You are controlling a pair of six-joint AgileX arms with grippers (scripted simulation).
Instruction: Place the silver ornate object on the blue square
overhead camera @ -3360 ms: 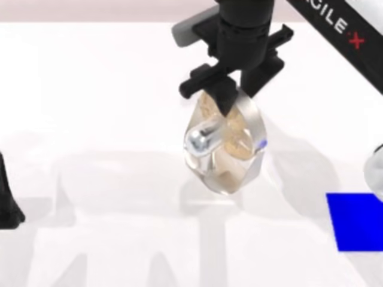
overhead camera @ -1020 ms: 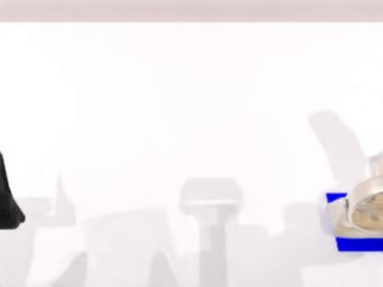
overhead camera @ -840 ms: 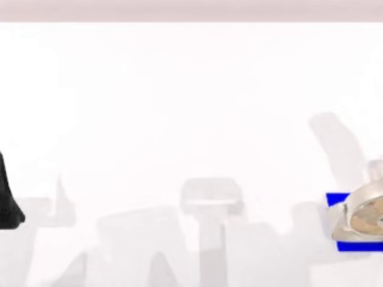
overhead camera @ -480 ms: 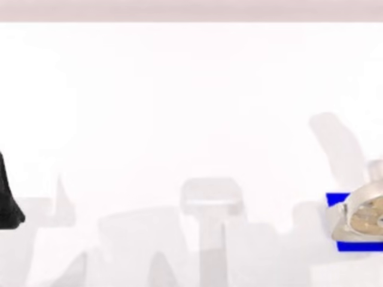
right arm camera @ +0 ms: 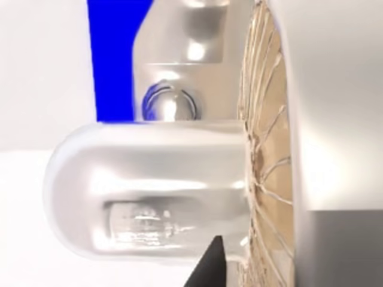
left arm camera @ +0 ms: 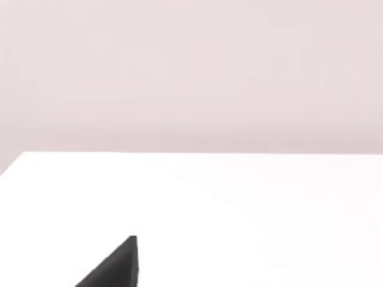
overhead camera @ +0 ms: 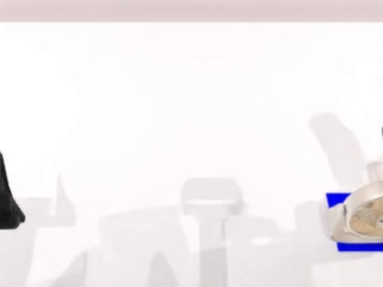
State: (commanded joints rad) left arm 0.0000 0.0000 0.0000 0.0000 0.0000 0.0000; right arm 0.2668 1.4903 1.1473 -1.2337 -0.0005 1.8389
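Observation:
The silver ornate object [overhead camera: 361, 216] rests on the blue square [overhead camera: 336, 200] at the table's right edge, partly cut off by the top view's border, its rim raised on the right. The right wrist view shows it very close: chrome knob [right arm camera: 149, 191], mottled gold-tan face [right arm camera: 266, 149], blue square [right arm camera: 114, 54] behind. One black fingertip [right arm camera: 210, 266] of my right gripper stands just before the knob, a small gap from the tan face; that gripper is open and out of the top view. My left arm [overhead camera: 6, 203] is parked at the left edge, one fingertip [left arm camera: 119, 266] showing, gripper open.
White tabletop [overhead camera: 179, 119] with grey arm shadows across its near half. The table's far edge [overhead camera: 191, 23] meets a pale pink wall.
Since 3.4 s ago the right gripper carried the silver object from the table's middle to the blue square and left the top view. Over the last second the object only settled slightly.

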